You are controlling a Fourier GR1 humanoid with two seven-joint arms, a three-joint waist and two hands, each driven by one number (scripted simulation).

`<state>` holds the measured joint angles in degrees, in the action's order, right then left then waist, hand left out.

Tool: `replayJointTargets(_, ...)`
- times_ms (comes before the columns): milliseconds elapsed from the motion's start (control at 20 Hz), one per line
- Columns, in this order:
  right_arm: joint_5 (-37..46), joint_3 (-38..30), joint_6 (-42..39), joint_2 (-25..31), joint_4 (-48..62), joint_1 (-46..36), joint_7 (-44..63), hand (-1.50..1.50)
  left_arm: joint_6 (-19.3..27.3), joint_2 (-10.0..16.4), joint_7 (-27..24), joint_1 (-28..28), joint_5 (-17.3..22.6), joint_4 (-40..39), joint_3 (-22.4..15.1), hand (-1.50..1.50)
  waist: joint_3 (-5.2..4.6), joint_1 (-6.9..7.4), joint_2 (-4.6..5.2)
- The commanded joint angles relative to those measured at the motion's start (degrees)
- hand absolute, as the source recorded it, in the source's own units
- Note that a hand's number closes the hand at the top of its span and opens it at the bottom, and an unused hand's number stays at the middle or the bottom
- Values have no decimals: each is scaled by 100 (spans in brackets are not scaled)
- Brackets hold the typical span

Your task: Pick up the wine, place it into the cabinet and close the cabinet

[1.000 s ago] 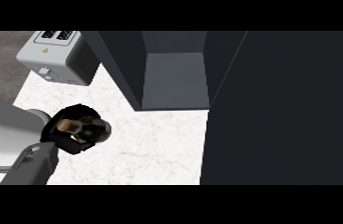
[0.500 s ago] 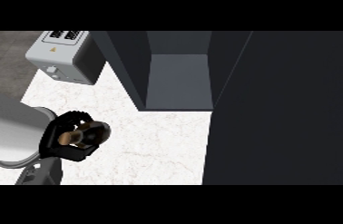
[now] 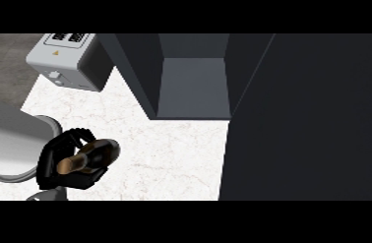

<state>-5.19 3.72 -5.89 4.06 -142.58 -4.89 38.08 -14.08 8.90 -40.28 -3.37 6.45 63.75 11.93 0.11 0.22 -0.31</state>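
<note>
The wine bottle (image 3: pixel 81 161) shows its brown top and dark body at the lower left, over the white counter. My left hand (image 3: pixel 54 163) is shut on it, black fingers curled round its body, and hides part of it. The dark cabinet (image 3: pixel 193 84) stands open at the top middle, its grey inside bare. Its door (image 3: pixel 298 119) is a wide dark panel filling the right side. Hand and bottle sit left of and below the cabinet's opening, apart from it. My right hand does not show.
A grey toaster (image 3: pixel 69 60) stands at the upper left, next to the cabinet's left wall. A large pale grey rounded shape (image 3: pixel 18 143) lies at the left edge, close behind my hand. White counter (image 3: pixel 174 158) stretches between hand and door.
My left hand with the wine bottle has drifted slightly down, toward the view's lower edge. The cabinet stays open and the toaster has barely shifted.
</note>
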Motion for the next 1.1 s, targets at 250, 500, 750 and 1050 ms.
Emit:
replayJointTargets(250, -390, 58, -103, -108, -613, 453, -1, -150, 23, -464, 1579, 605, 579, 2347, -488, 150, -5, -13, 8)
replayJointTargets(500, -518, -131, -15, -60, -572, 158, 236, -150, 445, -628, 2865, 752, 590, 3830, -957, 150, -4, 2, 2)
replayJointTargets(750, -17, 310, 149, -266, -623, 113, 363, -150, 730, -791, 3356, 709, 209, 4297, -1447, 150, -11, -22, 14)
replayJointTargets(1050, -483, -72, 64, -115, -443, -167, 433, -150, 1602, -886, 3909, 84, 168, 4343, -2462, 150, -12, -45, 21)
